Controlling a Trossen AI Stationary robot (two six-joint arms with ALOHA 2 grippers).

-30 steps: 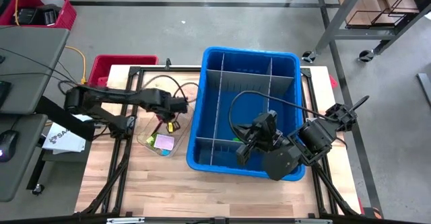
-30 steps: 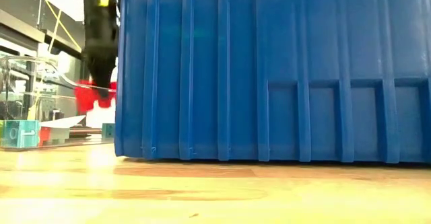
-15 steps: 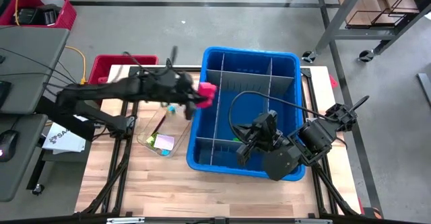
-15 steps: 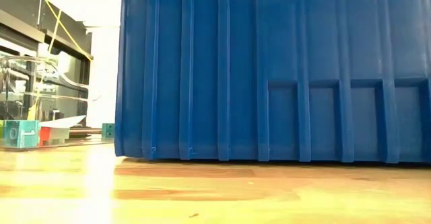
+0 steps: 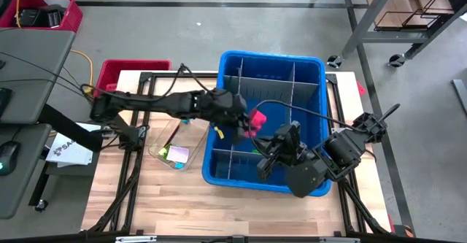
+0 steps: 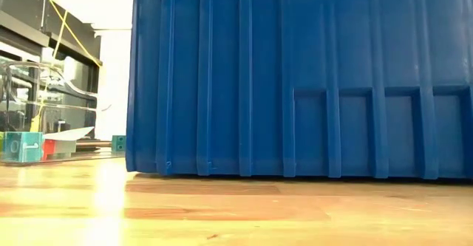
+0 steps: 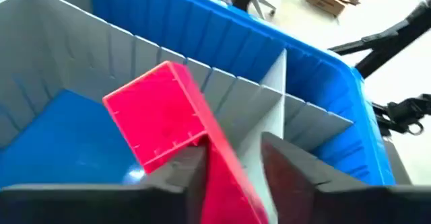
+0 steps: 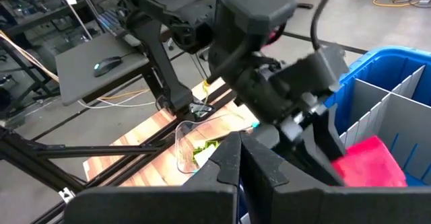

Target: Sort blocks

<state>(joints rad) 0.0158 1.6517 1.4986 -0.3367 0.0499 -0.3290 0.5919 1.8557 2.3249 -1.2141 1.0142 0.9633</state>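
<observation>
Gripping a pink block (image 7: 158, 120), the left arm's fingers (image 7: 178, 177) sit on either side of its lower end, though they look loosely set around it and I can't tell how firm the hold is. That left gripper (image 5: 246, 123) hangs over the middle of the blue bin (image 5: 315, 69), above the grey dividers (image 5: 294, 82) that split it into compartments, and the block shows up there as a pink spot (image 5: 256, 119). The right gripper (image 5: 264, 164) hangs above the bin's near end, fingers (image 8: 266, 163) pinched together with nothing between them.

Outward from there: just left of the bin sits a clear plastic container (image 5: 174, 154) with a few more blocks (image 5: 177, 153) in it. In the low view you can see a teal one (image 6: 22, 145) through its wall, plus another small teal block (image 6: 118, 142) close to the bin's corner.

Bench (image 5: 182, 199) is pale wood planks, sitting on a black metal frame. Floor (image 5: 219, 28) is grey concrete with a dark line taped across it. A red crate (image 5: 128, 71) is tucked behind the bench's left corner and another red crate (image 5: 44, 13) is further off. A grey desk (image 5: 29, 75) with a computer mouse (image 5: 6, 157) is off to the left, and a wheeled metal rack (image 5: 394, 24) stands at the back right.
</observation>
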